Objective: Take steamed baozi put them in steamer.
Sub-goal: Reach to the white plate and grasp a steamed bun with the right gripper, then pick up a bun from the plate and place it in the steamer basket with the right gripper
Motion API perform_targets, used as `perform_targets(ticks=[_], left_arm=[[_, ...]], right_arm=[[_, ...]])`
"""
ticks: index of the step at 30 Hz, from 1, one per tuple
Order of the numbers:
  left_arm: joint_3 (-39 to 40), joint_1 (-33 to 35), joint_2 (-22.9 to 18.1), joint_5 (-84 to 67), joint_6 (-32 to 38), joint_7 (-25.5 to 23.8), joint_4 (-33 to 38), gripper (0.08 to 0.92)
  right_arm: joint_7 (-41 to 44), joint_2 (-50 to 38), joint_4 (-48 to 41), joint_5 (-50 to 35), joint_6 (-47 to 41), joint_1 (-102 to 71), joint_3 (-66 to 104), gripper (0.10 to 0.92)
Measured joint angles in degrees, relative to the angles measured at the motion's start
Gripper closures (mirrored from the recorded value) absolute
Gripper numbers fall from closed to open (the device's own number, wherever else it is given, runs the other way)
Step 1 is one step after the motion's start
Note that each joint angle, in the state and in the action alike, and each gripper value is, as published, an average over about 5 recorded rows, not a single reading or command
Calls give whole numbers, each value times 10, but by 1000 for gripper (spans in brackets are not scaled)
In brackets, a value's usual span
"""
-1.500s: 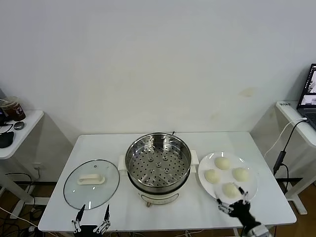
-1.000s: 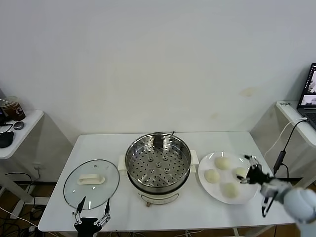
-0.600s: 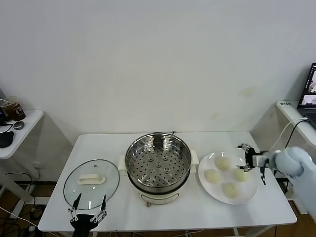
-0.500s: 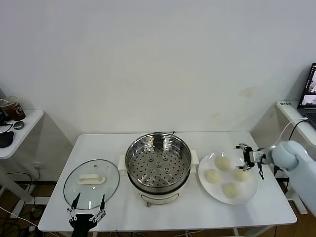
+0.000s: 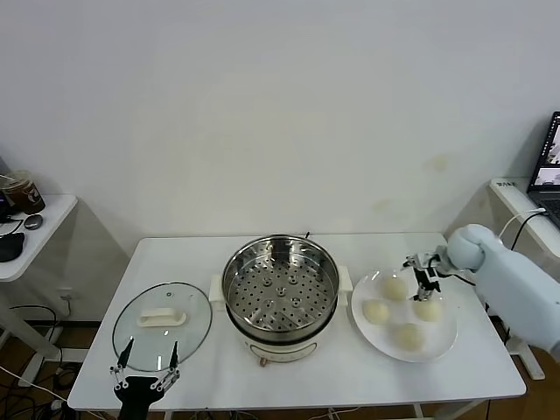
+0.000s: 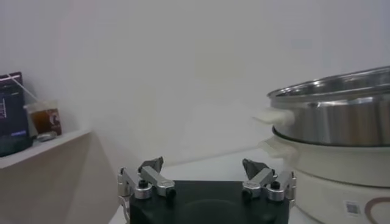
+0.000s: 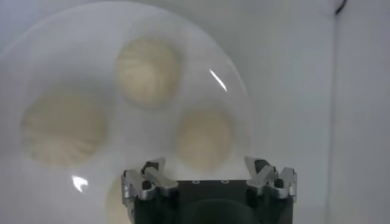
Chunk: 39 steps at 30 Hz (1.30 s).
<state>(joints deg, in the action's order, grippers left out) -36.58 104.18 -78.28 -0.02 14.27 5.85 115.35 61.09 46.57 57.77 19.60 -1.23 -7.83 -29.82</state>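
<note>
- Head view: right gripper, jaws wide and empty, hovers over the flat white plate right of the shiny round steel steamer; four cream-white round baozi lie on it.
- Closing off-centre could squash or roll a soft bun.
- Neighbouring buns might get nudged.
- Left gripper, also wide and empty, waits near the round glass lid.

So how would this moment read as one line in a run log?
right gripper: open, above plate | baozi: four on plate | steamer: empty | left gripper: open, idle

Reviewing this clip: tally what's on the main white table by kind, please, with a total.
Buns: 4
Plate: 1
Steamer: 1
Glass lid: 1
Total: 7
</note>
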Motion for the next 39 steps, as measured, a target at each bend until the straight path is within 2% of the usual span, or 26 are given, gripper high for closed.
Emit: perform_targets(ticks=[11,20,28,39], left_arm=[[-11,-2,1,0,3,0,1,177],[-14,-5,1,-1,2,0,1,177],[-14,-6,1,-1,2,0,5,177],[-11,-8,4,-3,0,-2,6,177]], right_arm=[[0,47,-55,13,-15,23,-32,228],[5,59,-67,17,-25,28,-46,412],[12,54,-62,9,-30,38,-58,522],[36,14,1,-43,-21,114,-108,534]])
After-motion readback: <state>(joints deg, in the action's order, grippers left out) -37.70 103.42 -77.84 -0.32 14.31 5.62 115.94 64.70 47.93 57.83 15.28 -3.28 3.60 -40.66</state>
